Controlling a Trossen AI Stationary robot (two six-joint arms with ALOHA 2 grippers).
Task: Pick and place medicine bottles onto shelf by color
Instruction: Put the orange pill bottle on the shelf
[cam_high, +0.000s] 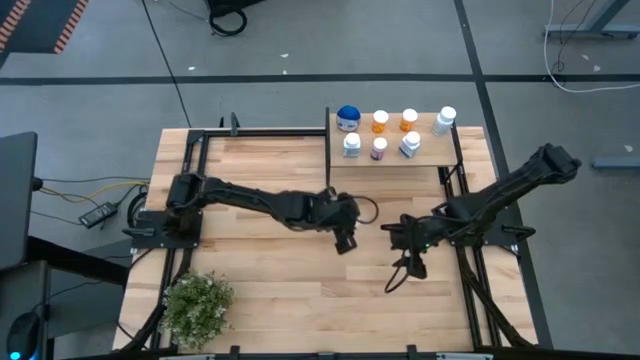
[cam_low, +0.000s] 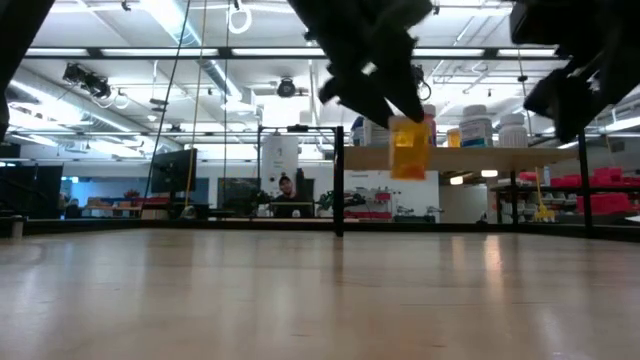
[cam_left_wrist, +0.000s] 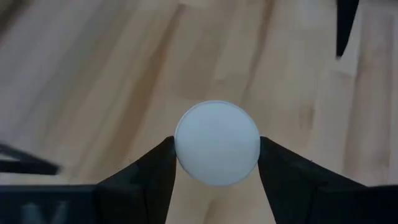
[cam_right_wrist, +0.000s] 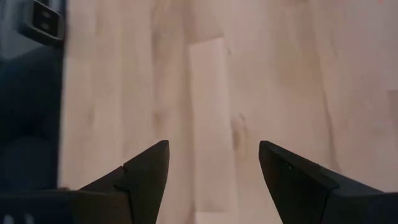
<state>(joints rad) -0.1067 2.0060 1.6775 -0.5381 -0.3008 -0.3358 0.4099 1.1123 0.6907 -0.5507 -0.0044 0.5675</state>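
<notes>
Above the middle of the counter (cam_high: 270, 290), the left end effector (cam_left_wrist: 217, 155) is clenched on an orange bottle (cam_low: 408, 147), one finger (cam_left_wrist: 146, 180) pressing each side of its round white cap (cam_left_wrist: 217, 152). From the low view the bottle hangs clear of the wood, orange body below the dark fingers; its contents cannot be made out.

At the counter's far right corner stands the shelf (cam_high: 425, 160), with seven bottles on it in two rows. The back row has a wide blue bottle (cam_high: 347, 119) at the left end, two orange ones (cam_high: 380, 122) (cam_high: 409, 120) after it, and a white one (cam_high: 445, 121) at the right end. The front row has a white bottle (cam_high: 351, 145), a pinkish one (cam_high: 379, 149) and another white one (cam_high: 410, 145). All stand upright with caps on.

Right of centre, the right end effector (cam_right_wrist: 211, 165) hovers over bare wood, released, its fingers (cam_right_wrist: 146, 168) spread apart with nothing between them. A potted plant (cam_high: 197, 306) sits at the near left corner.
</notes>
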